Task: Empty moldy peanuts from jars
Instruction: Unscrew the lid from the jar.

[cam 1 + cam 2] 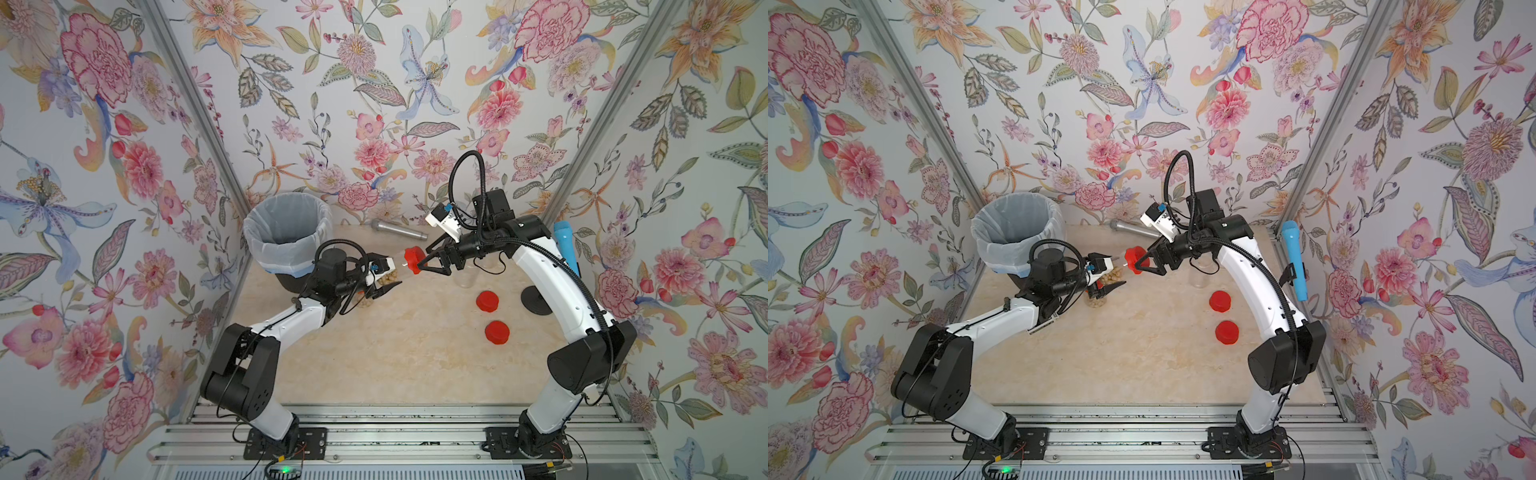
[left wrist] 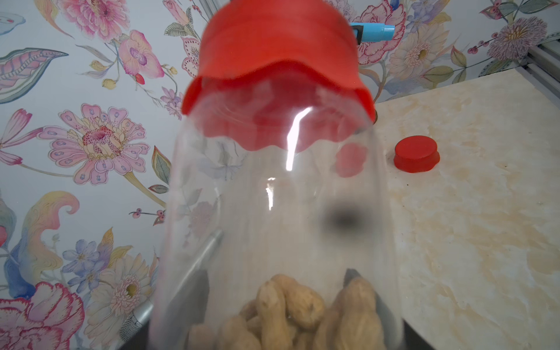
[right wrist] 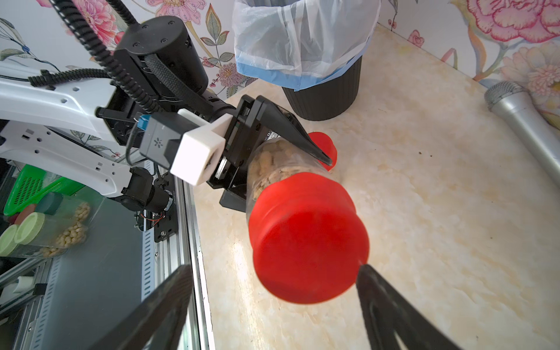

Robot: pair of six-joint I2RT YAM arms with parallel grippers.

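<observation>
**Left arm** (image 1: 286, 320): rises from the near rail, forearm almost level. The left gripper (image 1: 392, 275) is clamped across a jar (image 2: 272, 197) and holds it clear of the table, nearly horizontal, with the lid end toward the right arm (image 1: 552, 282).

**Right arm:** arches in from the opposite base. The right gripper (image 1: 420, 258) is spread about the lid (image 3: 306, 239). One finger (image 3: 381, 300) has its tip at the rim, and the other is apart from the lid.

**Walls** (image 1: 332, 83): floral wallpaper on three sides.

**Tabletop** (image 1: 395, 353): glossy beige marble pattern.

**Bin** (image 3: 324, 97): round, ribbed and black, lined with a thin white bag (image 3: 303, 33), in the far left corner.

**Silver microphone** (image 1: 399, 230): lies by the back wall.

**Jar:** a smooth, clear plastic cylinder. Its lid is bright red with a wavy skirt and is still on.

**Loose lid** (image 1: 487, 301) and second loose lid (image 1: 496, 332): lie flat near the right arm.

**Peanuts** (image 2: 303, 309): tan, wrinkled shells, heaped at the held jar's base end.
</observation>
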